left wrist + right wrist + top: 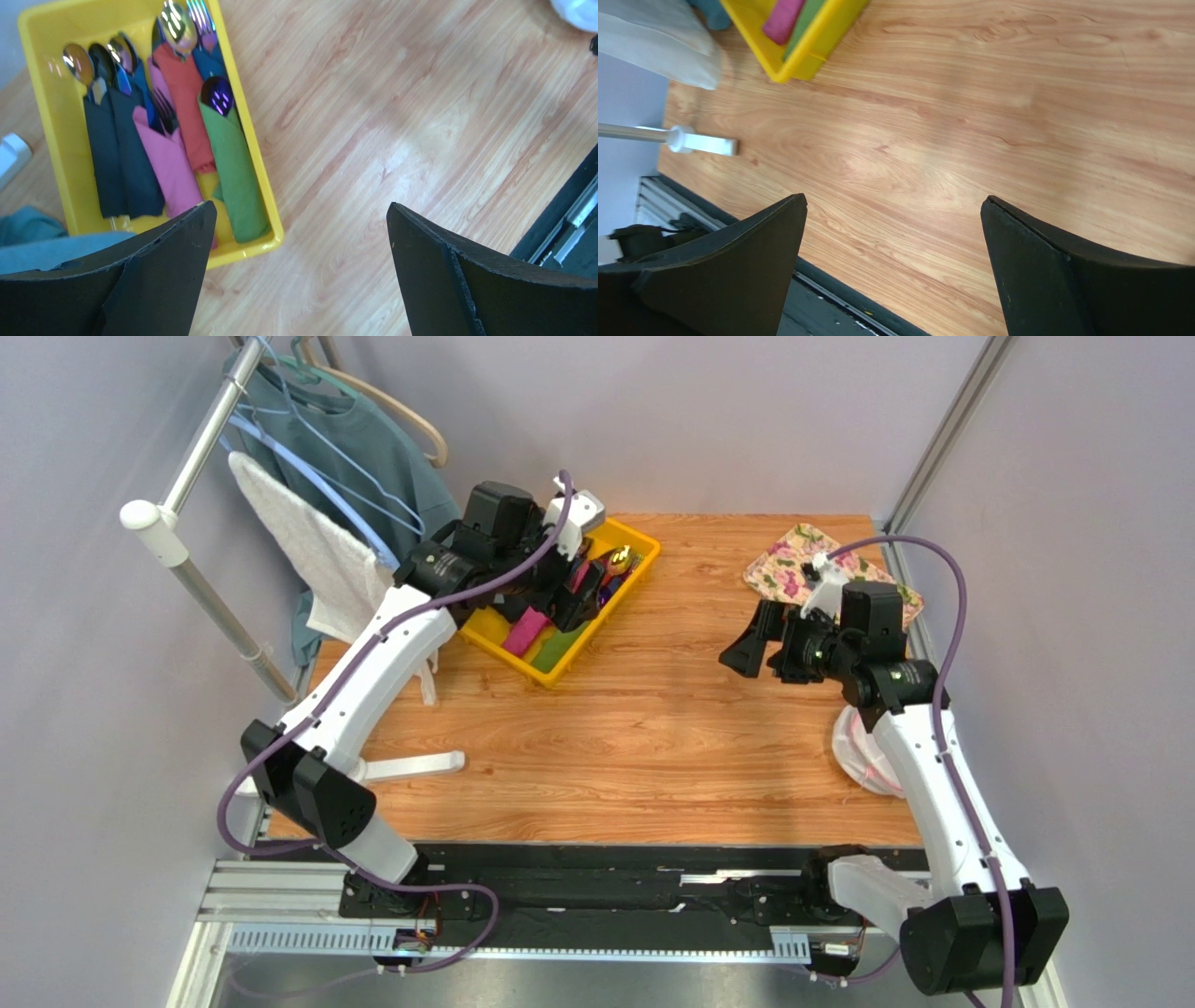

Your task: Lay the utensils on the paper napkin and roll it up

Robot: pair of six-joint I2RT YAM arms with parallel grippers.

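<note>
Terry cloth first: at the far left a white towel (302,546) hangs on a rack (211,434), and it plays no part in this. Next comes the yellow tray (254,143), where the green paper napkin (235,175) lies rolled into a bundle against the tray's right wall. A dark iridescent spoon head (217,94) pokes out of its far end. A pink roll (172,168) and a red roll (186,105) sit just beside it, with navy rolls (116,154) further left.

The left gripper (298,210) hovers over the tray's near corner with its fingers spread wide and nothing between them. Here we see the main hazards. If it came down from this spot, one finger could strike the rim and tip or shove the tray. The bundles are packed side by side, so closing on the green one might also pinch its pink neighbour. There looks to be little room between the roll and the wall for a finger. We see nothing fastening the paper, so a loose lift might let it unwind or let the spoon slide out.

Further right lies bare wooden table (659,742). The right gripper (892,199) hangs above it with its fingers also spread and empty, well apart from the tray. Any sweep toward the tray risks crossing the left arm. A floral mat (800,560) lies at the far right corner.
</note>
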